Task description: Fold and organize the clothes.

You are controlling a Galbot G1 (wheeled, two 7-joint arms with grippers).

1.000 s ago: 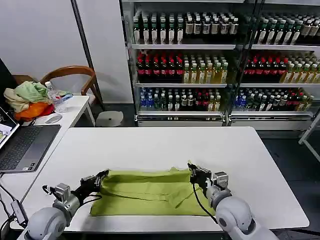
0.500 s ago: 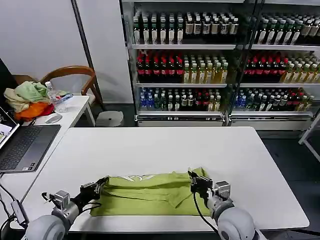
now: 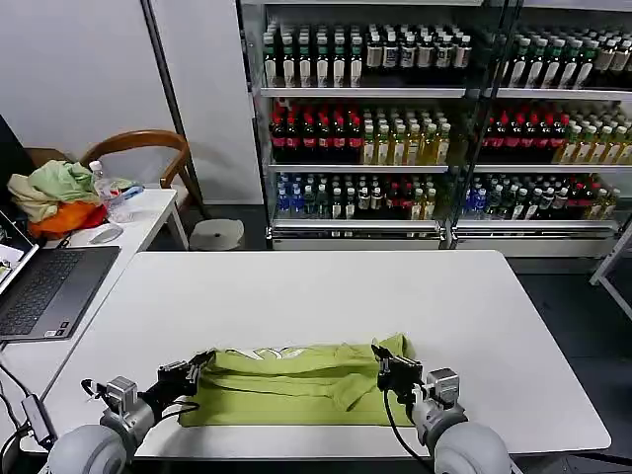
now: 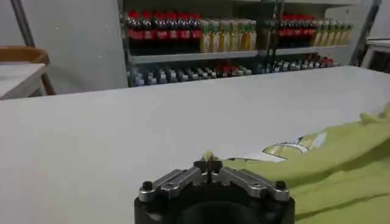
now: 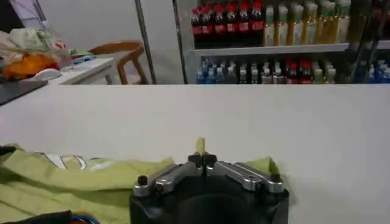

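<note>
A: Start with the left gripper (image 3: 204, 359). Where is it and what are its fingers doing?

B: It sits in the lower left of the head view, low over the white table (image 3: 326, 296). Its fingers are pressed together on the left edge of the lime T-shirt (image 3: 296, 385). In the left wrist view a small tuft of green cloth pokes up between the closed tips of the left gripper (image 4: 211, 163).

A: And the right gripper (image 3: 380, 355)?

B: Lower centre-right of the head view, pinching the shirt's right edge in the same way. In the right wrist view the right gripper (image 5: 202, 159) has its tips together with a sliver of green fabric standing up between them.

A: Where does the shirt lie?

B: In the lower middle of the head view, near the table's front edge, stretched between the two grippers as a wide folded band. A strip of white print (image 3: 267, 353) shows along its far edge, left of centre.

A: Anything else around?

B: A laptop (image 3: 44, 286) at the left edge, a heap of cloth (image 3: 57, 196) on the side table in the upper left, and shelves of bottles (image 3: 434, 118) across the top.
</note>
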